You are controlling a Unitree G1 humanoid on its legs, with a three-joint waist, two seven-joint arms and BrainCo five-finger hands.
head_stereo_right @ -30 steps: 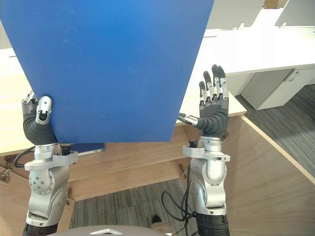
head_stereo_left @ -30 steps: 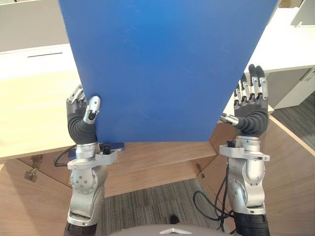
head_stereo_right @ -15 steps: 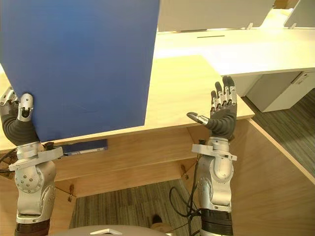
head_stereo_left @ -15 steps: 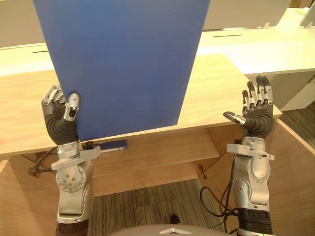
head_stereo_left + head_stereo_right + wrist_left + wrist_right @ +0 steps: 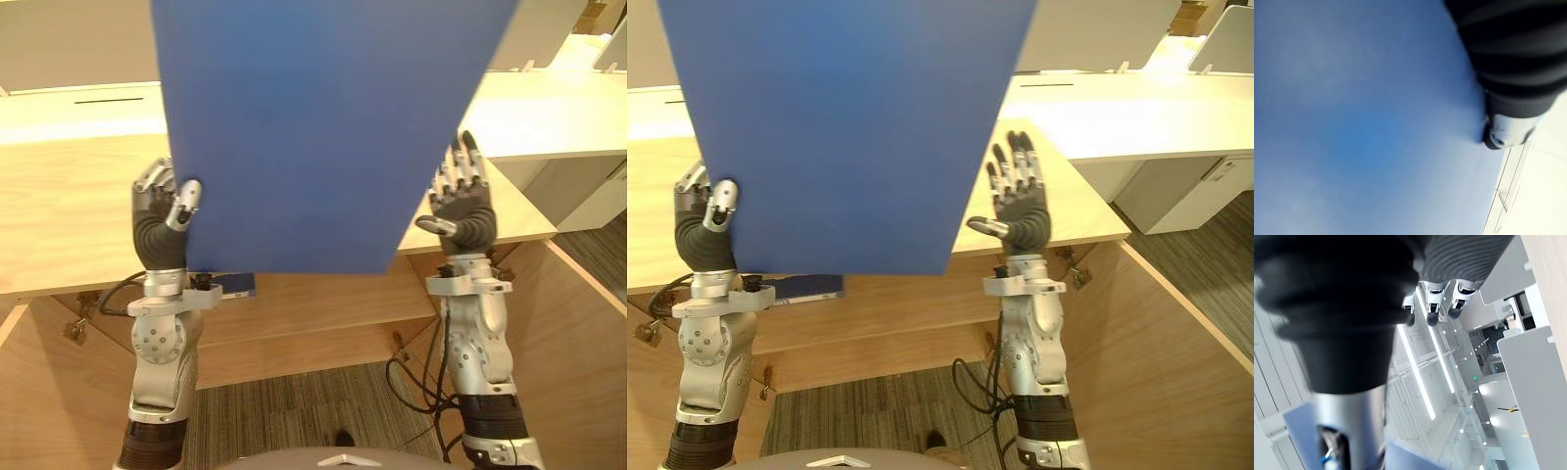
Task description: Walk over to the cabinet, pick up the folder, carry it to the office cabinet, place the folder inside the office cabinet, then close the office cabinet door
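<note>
No text, label, number or sign could be read in any view. The blue folder point(image 5: 323, 127) presented a plain, unmarked face, and the wooden desktop point(image 5: 69, 215) carried no legible marking.

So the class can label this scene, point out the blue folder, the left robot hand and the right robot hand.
blue folder point(image 5: 323, 127), left eye view, middle of its cover.
left robot hand point(image 5: 155, 230), left eye view, its dark palm.
right robot hand point(image 5: 468, 211), left eye view, open palm.
</note>
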